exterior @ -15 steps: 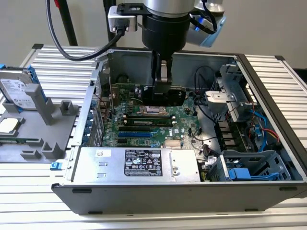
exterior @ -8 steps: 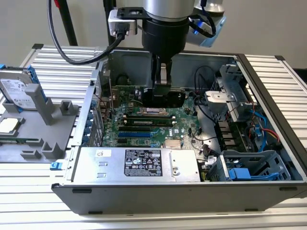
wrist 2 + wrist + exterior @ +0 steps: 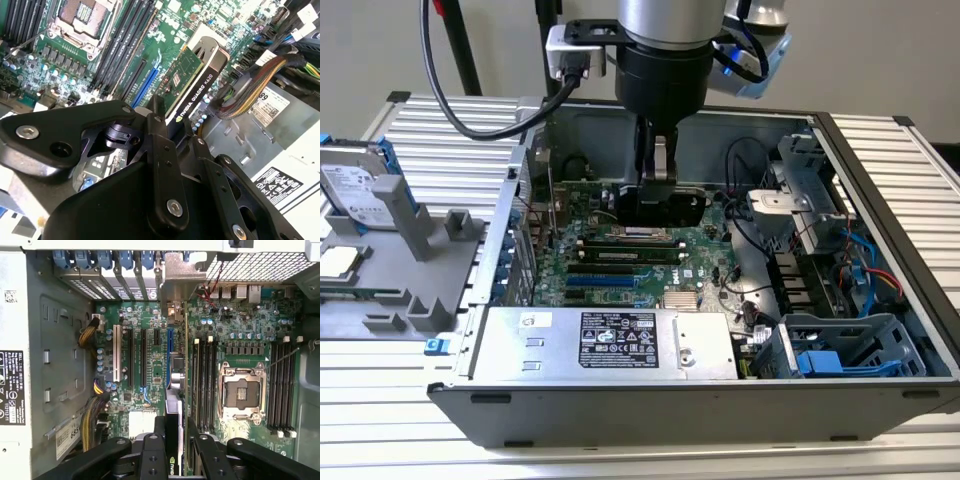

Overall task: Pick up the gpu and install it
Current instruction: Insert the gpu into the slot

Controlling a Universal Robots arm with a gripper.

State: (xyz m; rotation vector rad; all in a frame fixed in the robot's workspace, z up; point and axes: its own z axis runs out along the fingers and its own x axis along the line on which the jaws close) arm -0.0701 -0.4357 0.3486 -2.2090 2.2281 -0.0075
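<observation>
Above the motherboard (image 3: 250, 330), the gripper (image 3: 176, 432) clamps the gpu (image 3: 192, 80).

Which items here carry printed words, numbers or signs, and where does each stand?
gpu, held in the gripper: white lettering along its black edge.
power supply: black label, print too small to read.
hard drive: white label, too blurred.
case wall: white sticker, mostly too small.

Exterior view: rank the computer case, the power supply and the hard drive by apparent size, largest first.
1. Computer case, by far the largest.
2. Power supply.
3. Hard drive, though the picture's edge cuts it off.
</observation>
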